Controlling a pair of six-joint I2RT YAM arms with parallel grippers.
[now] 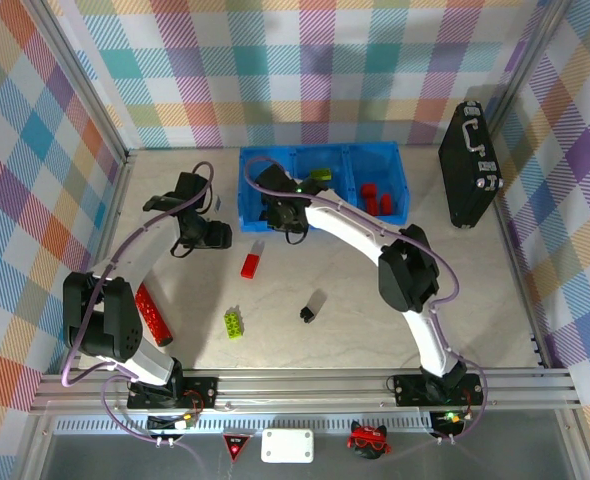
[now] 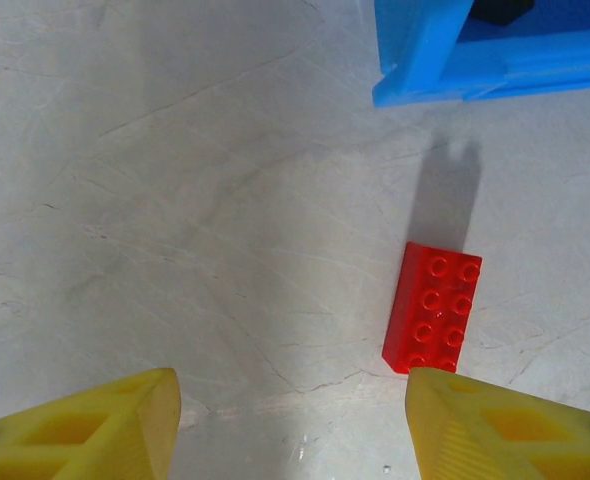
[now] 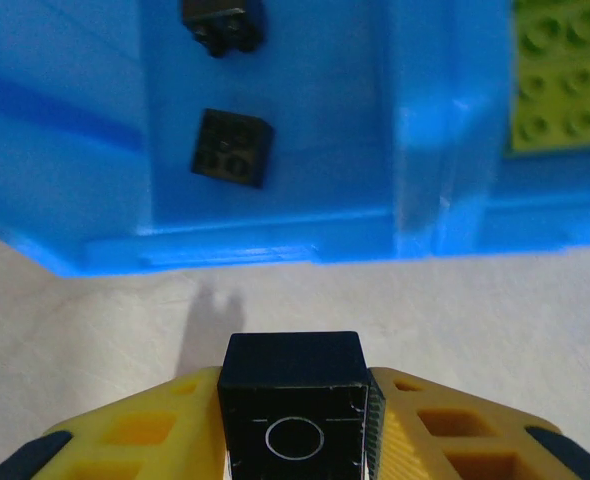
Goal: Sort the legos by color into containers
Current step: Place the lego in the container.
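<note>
the right jaws are pinching a black brick (image 3: 293, 400) by its smooth side walls, just short of the bins' (image 3: 275, 240) front wall. in the right wrist view the left bin sits at 12 o'clock with two black bricks (image 3: 233, 147) on its floor. a lime plate (image 3: 565, 80) lies in the next bin, at 1 o'clock.

the left jaws are spread wide and hold nothing, hovering over the bench (image 2: 175, 200). a red brick (image 2: 435, 308) lies at 1 o'clock of them, just beside one finger and apart from the bins' corner.

in the top view the bins (image 1: 390, 220) are at 12 o'clock of the bench, with red bricks (image 1: 375, 197) in the right one. a long red case (image 1: 153, 313) lies at 8 o'clock, and a lime brick (image 1: 234, 322) and a loose black brick (image 1: 313, 305) near 6.

these bricks look light, rigid and glossy, so a pinch on a corner would likely slip or twist. flat opposite sides, taken square and centred with the studs up, seem the best hold.
</note>
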